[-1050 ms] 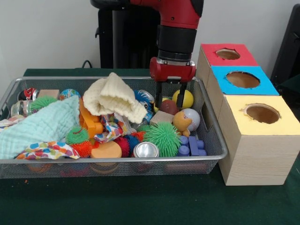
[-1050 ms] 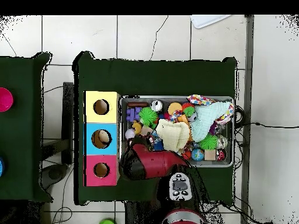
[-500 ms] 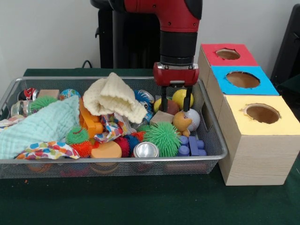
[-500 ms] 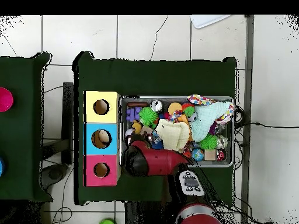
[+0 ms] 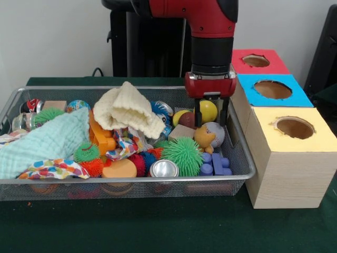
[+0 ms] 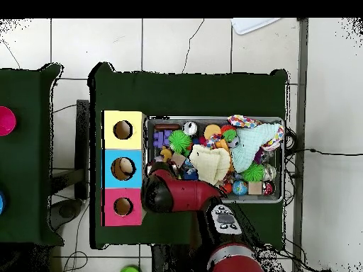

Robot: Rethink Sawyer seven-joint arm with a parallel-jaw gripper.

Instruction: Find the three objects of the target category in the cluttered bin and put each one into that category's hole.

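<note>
Gripper (image 5: 211, 117) with jaws apart over the grey-white baseball (image 5: 207, 110) in the bin (image 5: 239, 158); smooth, rigid and likely light, best pinched across its widest middle

Glossy red arm (image 5: 202, 13) with rounded casing, then a black cylinder section (image 5: 211, 51) below it, ringed by a thin silver band at the bottom. Red blocky wrist plate (image 5: 209, 85) under that, with two thin black fingers (image 5: 198, 112) on the gripper (image 5: 211, 115). From overhead, same red shell (image 6: 186, 196), black joint cap (image 6: 157, 198), plus a grey panel (image 6: 222, 218) with small dark buttons on the upper link and a red round base (image 6: 234, 259)
</note>
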